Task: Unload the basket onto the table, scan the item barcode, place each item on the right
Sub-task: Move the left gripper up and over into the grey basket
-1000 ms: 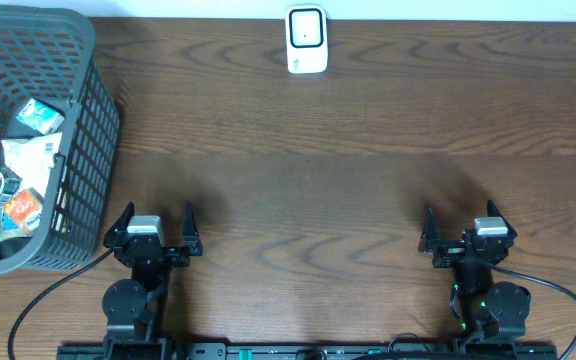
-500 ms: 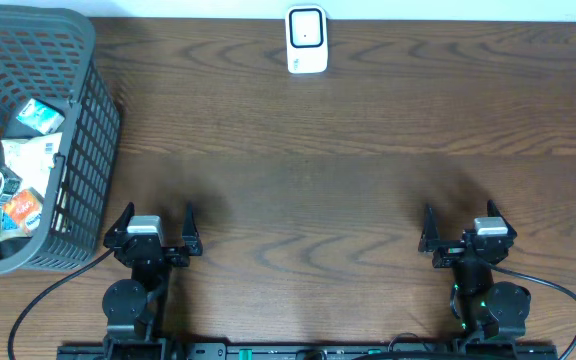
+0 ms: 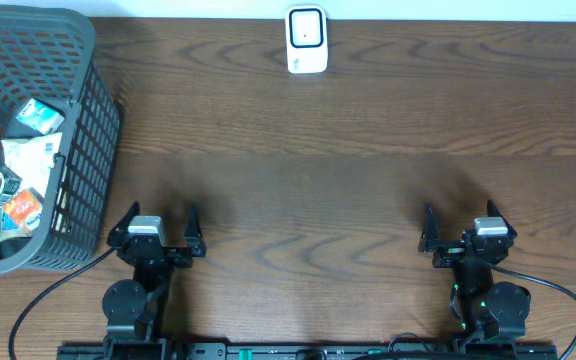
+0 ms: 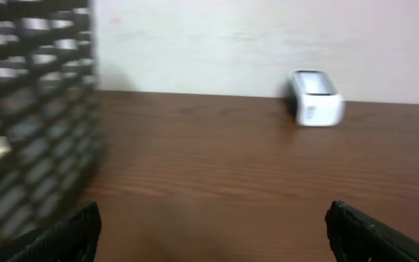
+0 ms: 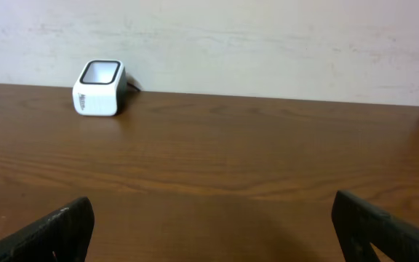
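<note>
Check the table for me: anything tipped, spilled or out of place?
Nothing stands out. Barcode scanner upright at the far edge, packets inside the basket, left hand and right hand open and empty.

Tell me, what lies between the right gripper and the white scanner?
Only bare table between the right gripper and the scanner, shown in the overhead and right wrist views.

The dark brown desk [image 3: 368, 150] showed wavy wood grain; a plain off-white wall [image 5: 268, 44] rose behind its far edge.

L pincer [image 3: 160, 214] wide open, empty; R pincer [image 3: 459, 214] same; both low, aimed fwd.
</note>
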